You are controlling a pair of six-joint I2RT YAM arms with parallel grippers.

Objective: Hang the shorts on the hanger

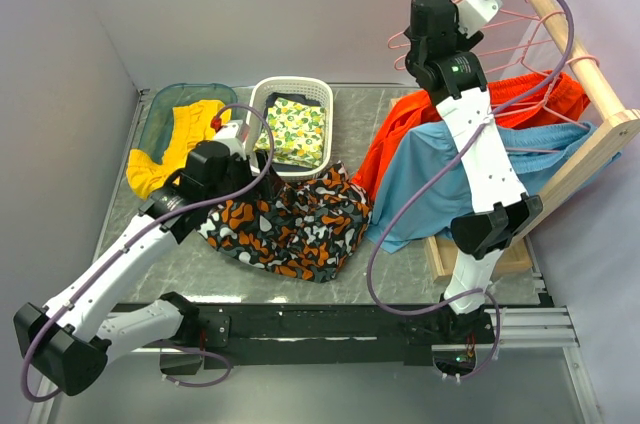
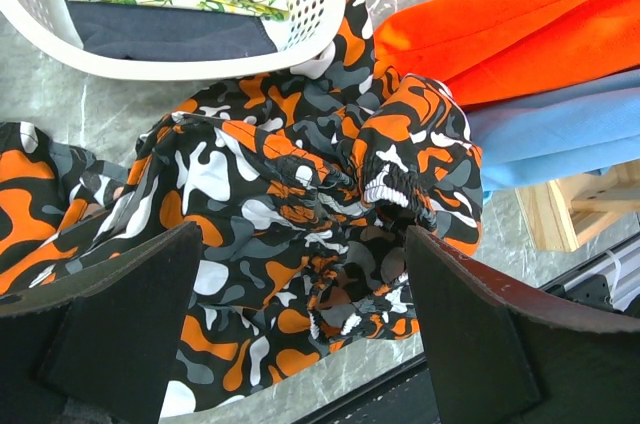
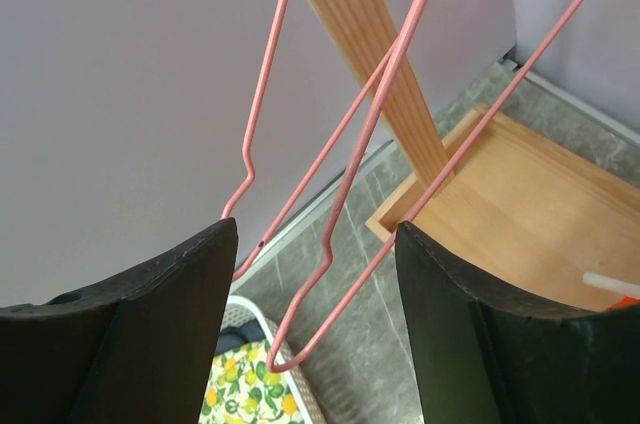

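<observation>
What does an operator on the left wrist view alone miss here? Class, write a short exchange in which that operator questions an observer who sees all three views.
Operator: My left end effector is open over the camouflage shorts. Where is the right end effector?
Observer: Raised at the wooden rack, among the pink hangers.
Operator: Is it gripping one?
Observer: No; it is open, with wires showing between its fingers.
Operator: What lies left of the white basket?
Observer: A blue tub holding a yellow garment.
</observation>
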